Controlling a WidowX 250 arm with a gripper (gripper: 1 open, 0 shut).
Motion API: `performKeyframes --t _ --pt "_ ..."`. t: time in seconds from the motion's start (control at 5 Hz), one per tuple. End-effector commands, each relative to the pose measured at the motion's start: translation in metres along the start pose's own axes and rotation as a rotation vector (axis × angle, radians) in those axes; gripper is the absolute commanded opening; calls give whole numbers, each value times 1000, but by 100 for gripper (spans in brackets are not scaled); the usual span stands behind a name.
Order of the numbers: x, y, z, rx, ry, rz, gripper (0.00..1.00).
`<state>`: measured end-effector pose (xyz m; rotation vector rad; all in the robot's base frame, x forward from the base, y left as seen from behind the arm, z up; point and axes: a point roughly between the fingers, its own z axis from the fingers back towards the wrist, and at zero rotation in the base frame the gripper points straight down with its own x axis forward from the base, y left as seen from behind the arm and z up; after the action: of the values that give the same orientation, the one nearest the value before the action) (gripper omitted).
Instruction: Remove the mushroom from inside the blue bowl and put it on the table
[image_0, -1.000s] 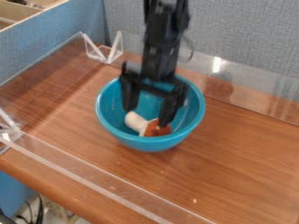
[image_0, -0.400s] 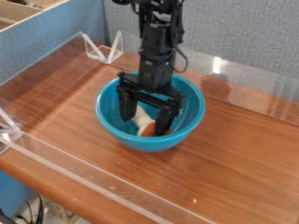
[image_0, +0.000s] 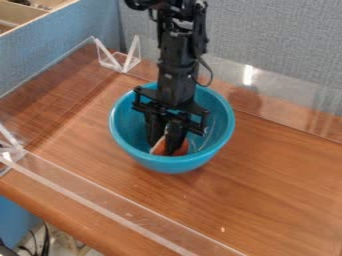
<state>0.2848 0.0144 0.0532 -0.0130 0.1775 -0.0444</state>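
Down inside the round, glossy turquoise-blue plastic bowl (image_0: 132, 146) goes the business end of the black robot gripper (image_0: 171, 120), jaws closed on the small toy mushroom with the reddish-brown cap (image_0: 179, 149); the mushroom sits low in the bowl, towards the near side, much of it hidden by the fingers. The danger now — a shallow or lopsided pinch on that rounded toy could let it roll free on the way up; the fingers are down among the curved walls too, so a sideways pull before they clear the rim could drag or tip the bowl across the reddish-brown polished wooden table (image_0: 261, 190). As for its lie: the cap end seems to point towards the near side and a touch to the right of the picture, the long axis running back up and left under the fingers — though with the stem mostly covered, the exact tilt can't be told.
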Motion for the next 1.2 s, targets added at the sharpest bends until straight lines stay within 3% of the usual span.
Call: performKeyframes --t 0.0,0.2,0.4,1.0 --pt "0 6 13 -5 -46 21 100" --pt "-3 7 16 -13 -55 23 100" --pt "-3 7 16 -17 -58 21 0" --pt "-7 7 22 -36 -78 12 0"
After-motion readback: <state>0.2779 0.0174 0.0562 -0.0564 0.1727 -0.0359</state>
